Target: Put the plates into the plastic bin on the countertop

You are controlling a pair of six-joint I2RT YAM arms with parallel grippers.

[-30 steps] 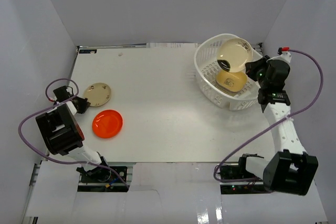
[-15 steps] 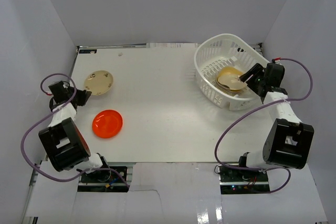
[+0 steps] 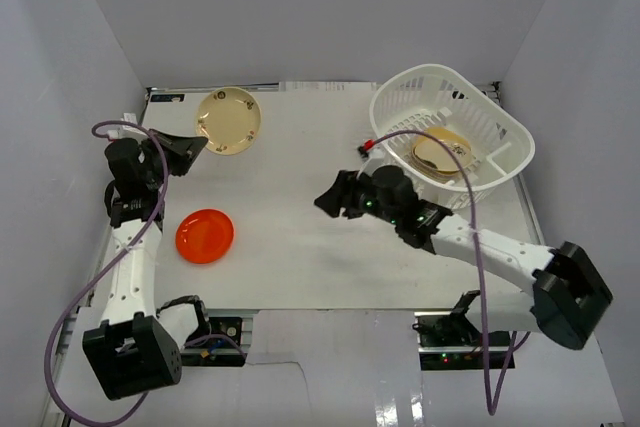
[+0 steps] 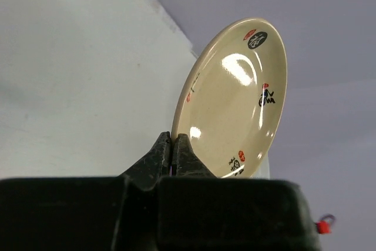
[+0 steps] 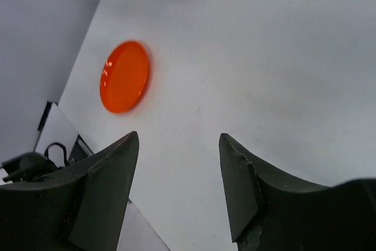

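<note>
My left gripper point(image 3: 200, 144) is shut on the rim of a cream plate point(image 3: 229, 120) with small dark and red prints, held tilted above the far left of the countertop point(image 3: 300, 147); in the left wrist view the cream plate point(image 4: 235, 98) stands on edge above my left gripper point(image 4: 173, 139). An orange plate point(image 3: 205, 235) lies flat at the near left. The white plastic bin point(image 3: 500, 117) at the far right holds stacked tan plates point(image 3: 440, 152). My right gripper point(image 3: 325, 202) is open over the middle of the countertop, empty; from the right wrist, the orange plate point(image 5: 124, 76) lies beyond my open right gripper point(image 5: 179, 142).
Grey walls enclose the countertop on the left, back and right. A purple cable point(image 3: 480, 237) loops over the right arm, and another point(image 3: 75, 297) trails by the left arm. The arm bases stand at the near edge.
The left gripper lifted the cream plate off the countertop and carried it up and to the far side. The right gripper let go of its plate in the bin, opened and swung left to the middle.
</note>
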